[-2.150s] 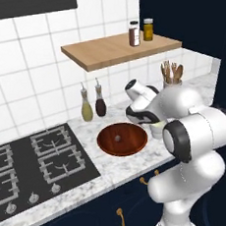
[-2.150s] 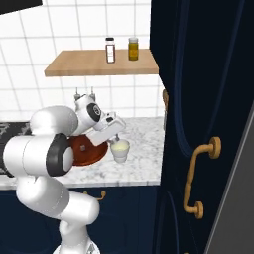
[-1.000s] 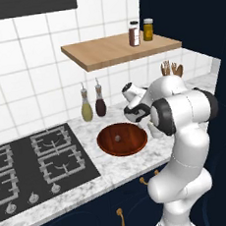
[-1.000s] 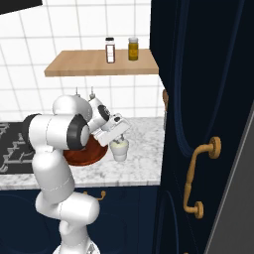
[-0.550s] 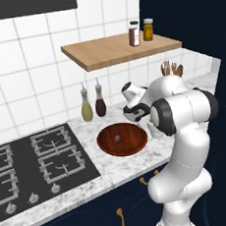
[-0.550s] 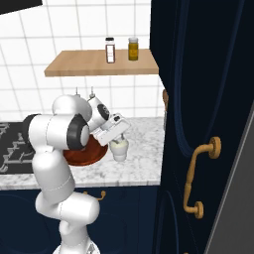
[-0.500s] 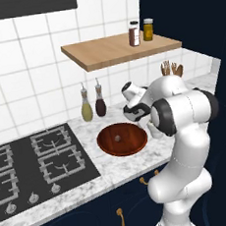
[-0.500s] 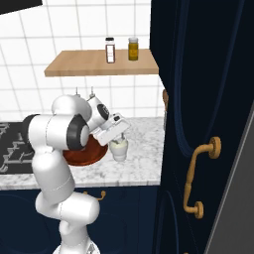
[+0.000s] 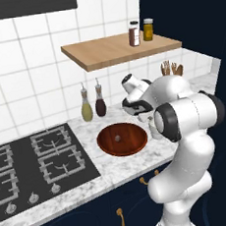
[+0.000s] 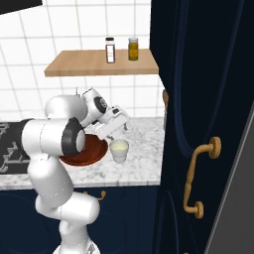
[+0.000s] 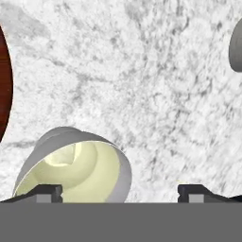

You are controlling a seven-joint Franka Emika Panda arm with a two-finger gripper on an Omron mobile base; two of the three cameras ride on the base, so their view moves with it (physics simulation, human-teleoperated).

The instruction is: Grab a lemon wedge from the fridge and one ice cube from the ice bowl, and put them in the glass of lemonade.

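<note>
Left base view: ice bowl on marble counter, ice cube inside near centre. Arm at bowl's 3 o'clock.

Right base view: gripper poised above glass of lemonade; bowl at glass's 9 o'clock, near.

Hand view: fingertips spread apart, nothing between. Glass at 7 o'clock, pale yellow inside; bowl rim at 9 o'clock.
</note>
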